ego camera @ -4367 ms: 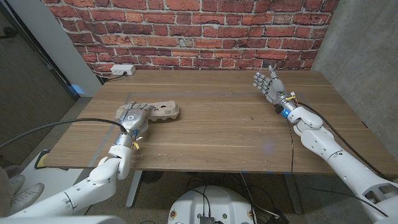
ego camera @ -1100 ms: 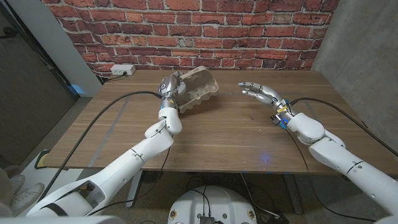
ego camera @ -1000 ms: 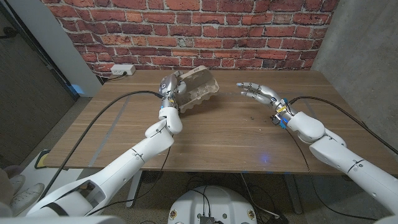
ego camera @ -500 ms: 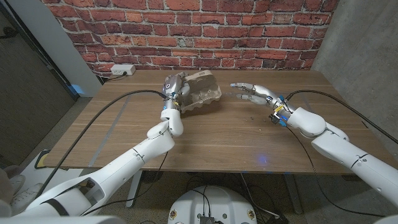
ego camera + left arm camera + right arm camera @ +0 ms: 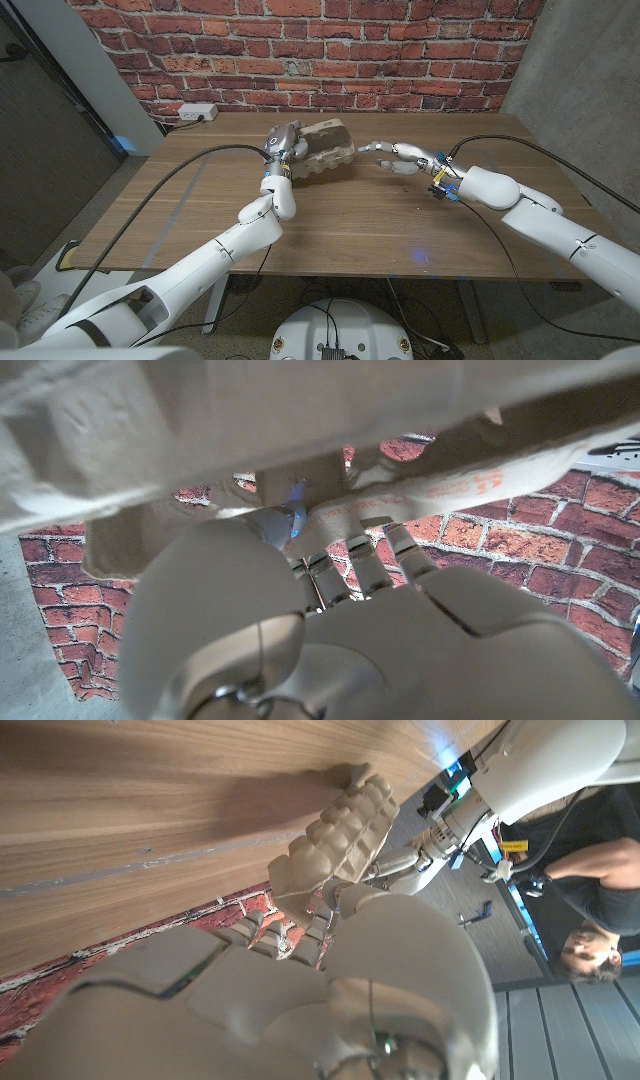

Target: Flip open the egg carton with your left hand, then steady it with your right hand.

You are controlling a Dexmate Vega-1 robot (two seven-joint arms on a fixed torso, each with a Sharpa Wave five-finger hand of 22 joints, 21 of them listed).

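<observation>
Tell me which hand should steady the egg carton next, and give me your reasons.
Probably the right. The right hand hovers open beside the egg carton, fingers reaching toward its free end. The left hand already holds the carton's other end.

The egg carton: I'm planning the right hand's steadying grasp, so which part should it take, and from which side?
Probably the free end of the egg carton nearest the right hand, approached from the robot's right. The left hand grips the opposite end and holds the carton tilted, its bumpy cup side showing. That leaves the right end bare, and the right hand's fingers already point toward it, just short of touching.
</observation>
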